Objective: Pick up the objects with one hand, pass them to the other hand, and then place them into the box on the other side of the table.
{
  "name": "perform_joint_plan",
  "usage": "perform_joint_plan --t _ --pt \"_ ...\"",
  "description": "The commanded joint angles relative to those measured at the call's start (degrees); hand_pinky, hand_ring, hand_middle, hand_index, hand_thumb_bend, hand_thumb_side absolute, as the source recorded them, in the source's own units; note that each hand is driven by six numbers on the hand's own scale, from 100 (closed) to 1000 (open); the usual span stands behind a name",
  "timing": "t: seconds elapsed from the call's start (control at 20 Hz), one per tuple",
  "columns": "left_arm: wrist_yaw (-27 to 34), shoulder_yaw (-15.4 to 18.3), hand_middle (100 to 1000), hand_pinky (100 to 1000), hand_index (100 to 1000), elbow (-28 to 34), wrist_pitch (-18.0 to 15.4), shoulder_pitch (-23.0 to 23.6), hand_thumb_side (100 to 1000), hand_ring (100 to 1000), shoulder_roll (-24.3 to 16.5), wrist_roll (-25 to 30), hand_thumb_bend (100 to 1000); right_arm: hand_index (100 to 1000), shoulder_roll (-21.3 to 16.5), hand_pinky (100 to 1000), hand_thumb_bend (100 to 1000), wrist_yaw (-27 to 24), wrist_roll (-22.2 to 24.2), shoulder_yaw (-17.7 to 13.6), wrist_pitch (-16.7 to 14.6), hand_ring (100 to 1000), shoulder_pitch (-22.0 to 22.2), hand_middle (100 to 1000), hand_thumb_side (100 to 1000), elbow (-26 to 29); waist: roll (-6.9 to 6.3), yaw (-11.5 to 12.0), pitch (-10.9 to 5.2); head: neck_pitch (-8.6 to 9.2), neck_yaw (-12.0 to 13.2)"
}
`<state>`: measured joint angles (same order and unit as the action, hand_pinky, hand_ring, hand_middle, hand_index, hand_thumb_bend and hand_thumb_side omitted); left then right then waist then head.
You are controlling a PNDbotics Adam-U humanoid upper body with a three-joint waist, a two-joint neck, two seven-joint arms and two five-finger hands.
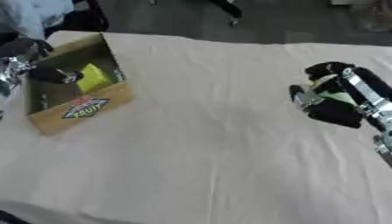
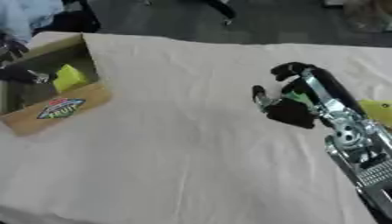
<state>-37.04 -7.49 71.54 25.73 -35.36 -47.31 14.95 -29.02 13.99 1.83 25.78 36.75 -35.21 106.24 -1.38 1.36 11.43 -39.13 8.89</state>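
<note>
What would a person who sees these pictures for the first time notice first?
Probably the black right hand at the right of the cloth-covered table, fingers curled round something green. Next, the open cardboard box at the left with a yellow object inside, and the left hand reaching into it.

A brown cardboard box [image 1: 76,111] holds a yellow block [image 1: 93,78]; the tablecloth [image 1: 207,144] is beige.
</note>
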Motion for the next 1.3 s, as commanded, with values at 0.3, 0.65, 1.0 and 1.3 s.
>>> perform_joint_plan --t 0.3,0.65,1.0,1.3 --pt "4.1 2.6 712 688 839 4.8 0.7 0.2 420 760 -1.7 -4.2 410 811 -1.8 816 265 -0.1 -0.9 -1.5 0.2 709 -0.1 737 423 1.4 0.04 0.1 -1.00 -0.72 -2.9" --pt "12.9 4.0 676 635 821 13.6 1.5 2.8 450 732 -2.1 -11.3 289 815 -5.0 820 282 0.3 -1.6 -3.1 1.3 719 0.4 746 425 1.3 0.45 0.0 -1.03 -1.42 -9.2" --pt "16.4 4.0 671 626 815 20.0 1.8 4.9 445 728 -2.6 -13.5 267 817 -9.8 826 308 0.2 -2.3 -5.4 2.8 733 2.6 756 420 0.6 0.67 -0.2 -0.98 -1.09 -12.4" --pt "17.5 4.0 664 616 810 22.7 2.0 5.7 453 722 -2.4 -14.2 246 824 -13.8 833 347 0.3 -3.3 -8.0 4.1 742 5.3 774 414 -1.6 0.82 -0.3 -0.84 -0.57 -14.0"
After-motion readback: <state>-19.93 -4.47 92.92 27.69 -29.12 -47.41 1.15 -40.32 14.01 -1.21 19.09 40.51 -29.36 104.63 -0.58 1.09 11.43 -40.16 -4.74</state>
